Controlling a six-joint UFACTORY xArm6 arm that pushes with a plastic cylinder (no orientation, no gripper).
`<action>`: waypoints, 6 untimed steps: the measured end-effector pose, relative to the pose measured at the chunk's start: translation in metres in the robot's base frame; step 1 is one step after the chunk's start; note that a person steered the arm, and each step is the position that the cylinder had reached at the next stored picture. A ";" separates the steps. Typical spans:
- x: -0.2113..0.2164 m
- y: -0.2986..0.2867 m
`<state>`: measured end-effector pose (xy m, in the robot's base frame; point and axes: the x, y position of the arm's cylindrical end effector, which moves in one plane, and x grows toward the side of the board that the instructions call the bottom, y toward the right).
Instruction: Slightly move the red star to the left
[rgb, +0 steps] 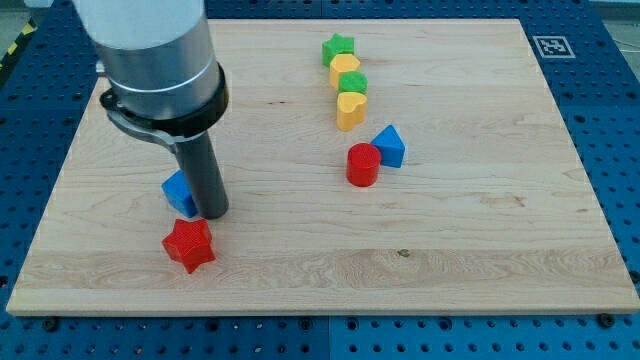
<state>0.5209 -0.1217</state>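
The red star (189, 244) lies on the wooden board (450, 250) near the view's bottom left. My tip (211, 214) stands just above and slightly right of the star, close to its upper right point. A blue block (177, 191) sits right behind the rod on its left, partly hidden by it.
A red cylinder (363, 165) and a blue triangular block (389, 146) sit near the board's middle. Above them runs a column: green star (338, 48), yellow block (346, 67), green block (352, 83), yellow heart (349, 110). The arm's grey body (150, 50) fills the top left.
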 end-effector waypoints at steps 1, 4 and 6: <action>0.002 0.037; 0.058 0.034; 0.059 -0.014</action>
